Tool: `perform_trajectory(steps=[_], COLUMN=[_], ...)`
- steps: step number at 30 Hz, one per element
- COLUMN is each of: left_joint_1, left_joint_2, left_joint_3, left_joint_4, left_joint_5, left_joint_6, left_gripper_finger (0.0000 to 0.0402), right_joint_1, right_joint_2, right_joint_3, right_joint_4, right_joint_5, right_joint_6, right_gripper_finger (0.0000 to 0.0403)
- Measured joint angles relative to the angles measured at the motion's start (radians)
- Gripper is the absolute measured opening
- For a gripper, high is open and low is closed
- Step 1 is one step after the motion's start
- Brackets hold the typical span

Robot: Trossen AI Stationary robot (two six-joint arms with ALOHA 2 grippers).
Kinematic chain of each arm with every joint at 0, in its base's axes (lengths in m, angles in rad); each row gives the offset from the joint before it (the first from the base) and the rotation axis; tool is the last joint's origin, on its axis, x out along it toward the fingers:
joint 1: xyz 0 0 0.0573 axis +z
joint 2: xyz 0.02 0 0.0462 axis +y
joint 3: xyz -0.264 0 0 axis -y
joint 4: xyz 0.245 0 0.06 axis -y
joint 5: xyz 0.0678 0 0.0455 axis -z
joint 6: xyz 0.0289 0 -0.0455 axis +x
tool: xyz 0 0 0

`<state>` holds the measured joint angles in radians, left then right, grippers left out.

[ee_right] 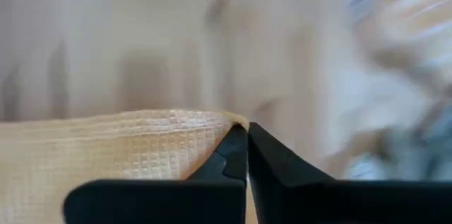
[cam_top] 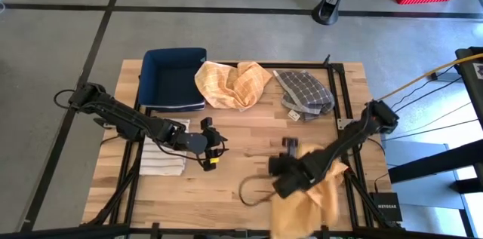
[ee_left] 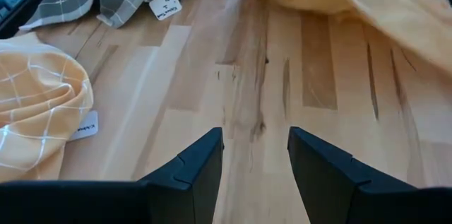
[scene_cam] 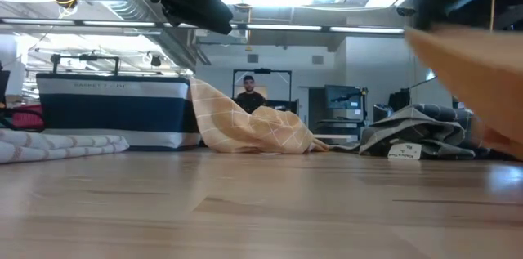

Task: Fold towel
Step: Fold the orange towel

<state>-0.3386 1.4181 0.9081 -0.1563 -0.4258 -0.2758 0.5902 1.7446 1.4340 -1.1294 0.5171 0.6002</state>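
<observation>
Starting out, by the look of it: the wooden table shows just one folded towel so far, the yellow towel bunched at five o'clock; right gripper pinches its edge, while left gripper, spread and empty, waits centre-left.

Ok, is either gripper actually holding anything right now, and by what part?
The right gripper is shut on the yellow towel, pinching it at an edge. The left gripper is open over bare table, holding nothing.
</observation>
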Motion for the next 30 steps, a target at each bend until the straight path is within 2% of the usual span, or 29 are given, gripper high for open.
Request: perform_trajectory(steps=[3,8,12,18,27,30], left_joint_1=[0.000,0.000,0.000,0.007,0.007,0.006], left_joint_2=[0.000,0.000,0.004,0.016,-0.014,-0.035], left_joint_3=[0.000,0.000,0.000,-0.023,-0.008,0.004], left_joint_4=[0.009,0.009,-0.019,-0.124,-0.302,-0.325], left_joint_5=[0.000,0.065,0.080,0.092,0.109,0.057], left_joint_6=[-0.013,-0.022,-0.032,-0.094,-0.115,-0.132], left_gripper_finger=[0.0155,0.0155,0.0155,0.0155,0.0155,0.0155], right_joint_1=[-0.056,-0.146,-0.190,-0.190,-0.122,-0.086], right_joint_2=[-0.026,-0.031,-0.031,-0.031,-0.031,-0.028], right_joint_3=[0.072,0.174,0.211,0.219,0.219,0.219], right_joint_4=[-0.016,-0.020,-0.012,-0.025,-0.031,-0.029], right_joint_5=[0.152,0.302,0.315,0.328,0.302,0.302], right_joint_6=[-0.022,-0.109,-0.157,-0.187,-0.182,-0.158], right_gripper_finger=[0.0011,0.0005,0.0004,0.0003,0.0002,0.0002])
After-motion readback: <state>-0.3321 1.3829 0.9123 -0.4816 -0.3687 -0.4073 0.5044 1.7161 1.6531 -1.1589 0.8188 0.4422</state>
